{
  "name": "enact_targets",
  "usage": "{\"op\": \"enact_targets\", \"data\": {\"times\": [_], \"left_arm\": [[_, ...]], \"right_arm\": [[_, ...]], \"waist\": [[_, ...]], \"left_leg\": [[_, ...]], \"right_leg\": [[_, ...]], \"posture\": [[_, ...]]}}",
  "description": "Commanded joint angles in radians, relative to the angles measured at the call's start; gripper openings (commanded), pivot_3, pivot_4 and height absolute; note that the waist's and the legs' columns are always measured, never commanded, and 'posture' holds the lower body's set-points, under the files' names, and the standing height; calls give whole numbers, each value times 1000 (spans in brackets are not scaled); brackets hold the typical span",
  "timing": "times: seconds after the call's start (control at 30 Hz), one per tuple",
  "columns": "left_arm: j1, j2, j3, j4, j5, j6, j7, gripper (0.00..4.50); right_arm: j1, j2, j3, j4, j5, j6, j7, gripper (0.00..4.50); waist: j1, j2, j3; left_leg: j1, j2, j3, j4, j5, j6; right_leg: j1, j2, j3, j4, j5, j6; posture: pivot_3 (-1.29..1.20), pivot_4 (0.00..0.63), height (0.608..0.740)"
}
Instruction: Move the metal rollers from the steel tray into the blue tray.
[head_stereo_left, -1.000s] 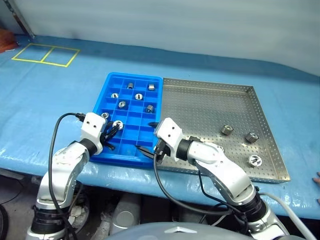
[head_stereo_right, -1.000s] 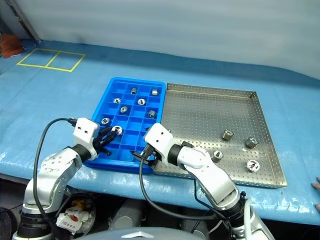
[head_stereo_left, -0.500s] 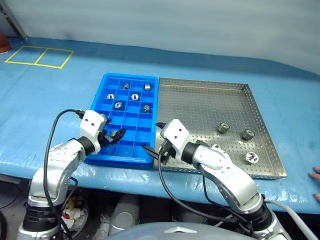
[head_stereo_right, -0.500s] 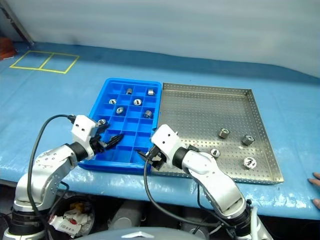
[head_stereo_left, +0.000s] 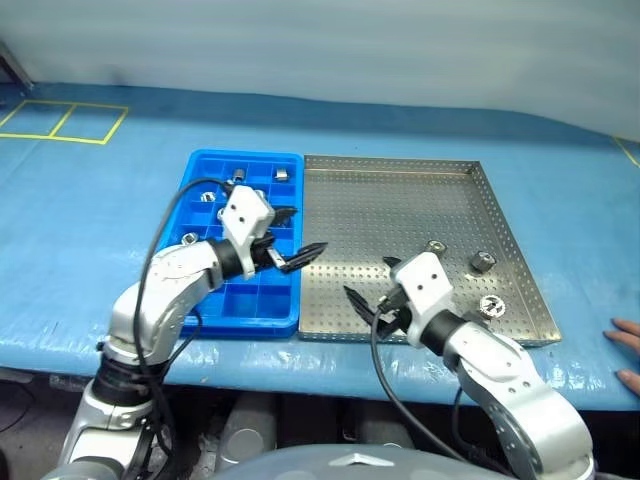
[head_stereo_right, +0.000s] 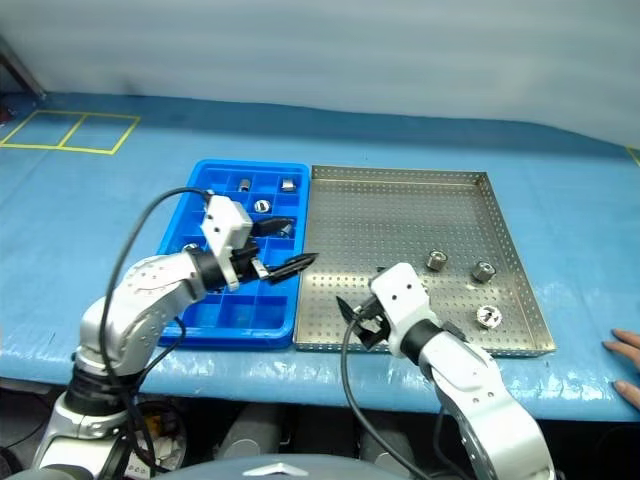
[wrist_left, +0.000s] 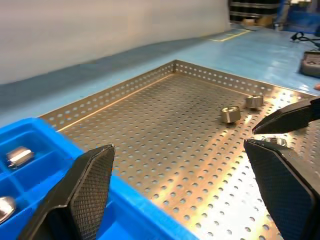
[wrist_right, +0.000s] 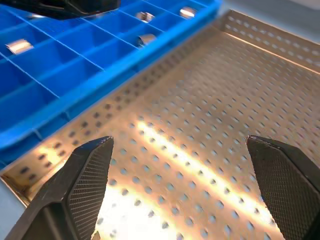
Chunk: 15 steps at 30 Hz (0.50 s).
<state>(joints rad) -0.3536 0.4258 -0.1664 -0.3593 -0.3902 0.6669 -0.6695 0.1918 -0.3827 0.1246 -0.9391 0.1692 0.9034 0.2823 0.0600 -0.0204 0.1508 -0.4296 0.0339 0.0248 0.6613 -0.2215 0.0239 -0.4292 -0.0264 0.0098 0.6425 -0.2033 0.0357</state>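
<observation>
Head view: we see blue-covered table (head_stereo_left: 90, 220), yellow floor-tape squares (head_stereo_left: 60, 122) far left. Steel tray (head_stereo_left: 400, 200) holds four metal rollers (head_stereo_left: 482, 262); others sit in blue tray (head_stereo_left: 205, 290).

Wrist views: our left claw (wrist_left: 182, 192) and right claw (wrist_right: 177, 187) gape wide, empty, over steel tray.

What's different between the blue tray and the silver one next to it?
The blue tray is plastic, split into a grid of small square compartments; the steel tray is one open floor of perforated metal with low rims. The blue one is narrower, the steel one wider and squarer. Both lie flat, side by side on the blue-covered table, and both hold metal rollers.
</observation>
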Motion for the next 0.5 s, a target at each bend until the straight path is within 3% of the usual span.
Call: {"op": "enact_targets", "data": {"times": [0.03,0.2,0.5], "left_arm": [[-64,-29,-90,74,44,-62,-49,4486],[-144,-102,-201,233,95,-119,-113,4486],[-272,-279,-311,567,225,-265,-129,4486]], "right_arm": [[60,6,-59,-95,-3,11,-35,4500],[175,21,-100,-108,-18,-17,-102,4500],[245,27,-73,-108,-1,-85,-169,4500]], "waist": [[-19,0,0],[-50,1,-1],[-84,1,-1]], "left_leg": [[0,0,0,0,0,0],[1,-3,-1,0,0,0],[1,-4,-1,1,0,0]], "right_leg": [[0,0,0,0,0,0],[0,1,2,0,0,0],[0,1,3,1,0,1]], "posture": [[20,150,740],[-81,150,740],[-81,150,740]]}}
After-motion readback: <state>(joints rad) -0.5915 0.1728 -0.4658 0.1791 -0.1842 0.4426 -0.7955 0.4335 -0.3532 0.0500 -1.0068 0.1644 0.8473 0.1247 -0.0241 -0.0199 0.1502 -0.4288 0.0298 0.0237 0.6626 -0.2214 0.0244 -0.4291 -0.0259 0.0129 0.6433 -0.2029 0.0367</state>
